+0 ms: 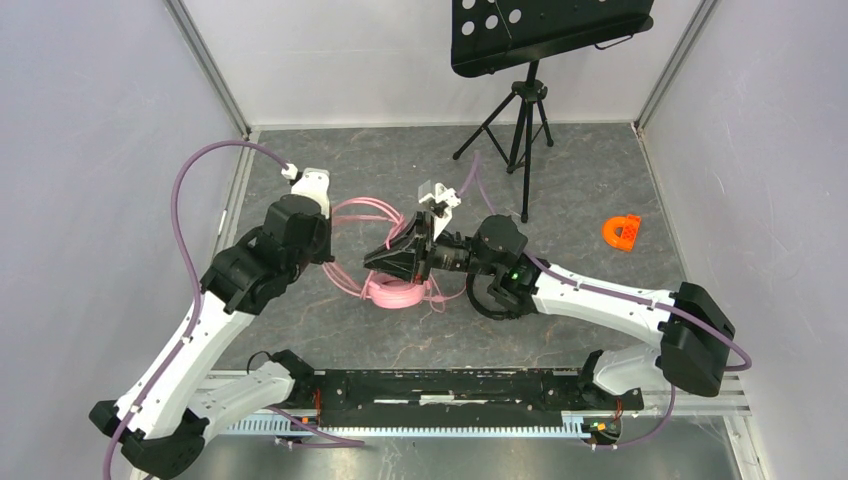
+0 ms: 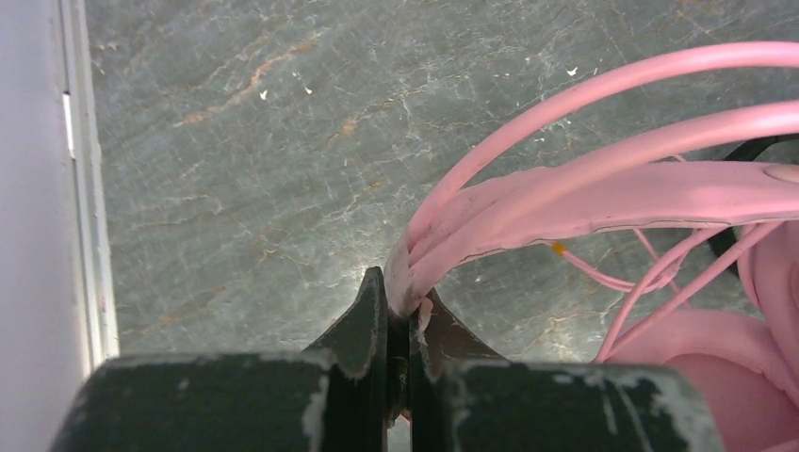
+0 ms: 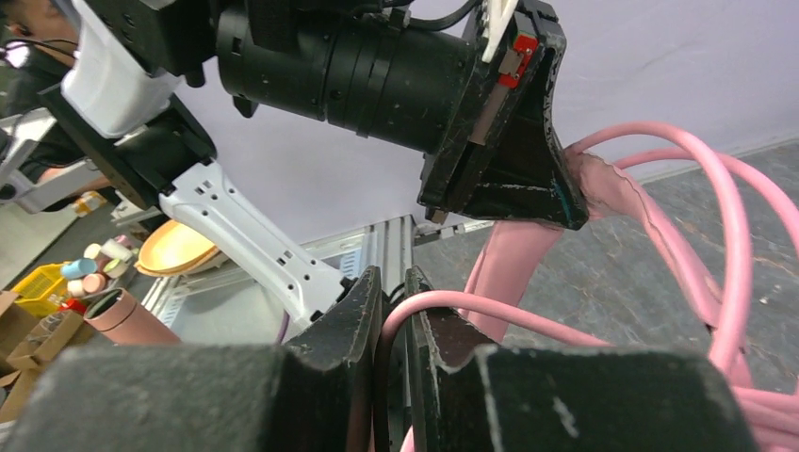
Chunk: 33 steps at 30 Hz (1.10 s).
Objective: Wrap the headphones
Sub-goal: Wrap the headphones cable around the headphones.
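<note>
The pink headphones (image 1: 395, 293) hang in the air over mid-table, and loops of their pink cable (image 1: 365, 212) spread behind them. My left gripper (image 1: 335, 260) is shut on the middle of the pink headband (image 2: 612, 193), its fingertips (image 2: 407, 301) pinching the worn padding. My right gripper (image 1: 374, 262) faces it from the right. Its jaws (image 3: 394, 282) stand close around a strand of the pink cable (image 3: 490, 306) that arcs out over one finger. A black curved band (image 1: 483, 303) under my right forearm looks like the black headphones, mostly hidden.
A black music stand on a tripod (image 1: 520, 120) stands at the back middle. A small orange plastic piece (image 1: 622, 232) lies at the right. White walls close in the left, back and right sides. The black rail (image 1: 450, 385) with the arm bases runs along the near edge.
</note>
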{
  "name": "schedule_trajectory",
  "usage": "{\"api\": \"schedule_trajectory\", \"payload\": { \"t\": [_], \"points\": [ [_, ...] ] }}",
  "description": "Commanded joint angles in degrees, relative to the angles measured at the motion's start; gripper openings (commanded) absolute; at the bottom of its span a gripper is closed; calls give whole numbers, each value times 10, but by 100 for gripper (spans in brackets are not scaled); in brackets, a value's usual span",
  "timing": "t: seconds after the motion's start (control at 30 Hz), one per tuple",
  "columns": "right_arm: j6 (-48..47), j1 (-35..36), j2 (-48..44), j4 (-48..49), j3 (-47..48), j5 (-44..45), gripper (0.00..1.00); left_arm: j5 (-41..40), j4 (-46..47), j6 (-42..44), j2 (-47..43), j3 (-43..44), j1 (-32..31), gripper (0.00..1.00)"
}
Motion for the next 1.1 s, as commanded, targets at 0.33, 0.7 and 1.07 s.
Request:
{"api": "schedule_trajectory", "payload": {
  "t": [0.33,0.7,1.07],
  "points": [
    [-131,28,-21,-136,43,86,18,39,95,-201,25,60,4,2],
    [-146,31,-23,-232,72,132,15,8,119,-236,20,63,4,2],
    [-165,39,-23,-242,64,159,17,-8,143,-279,8,65,4,2]
  ]
}}
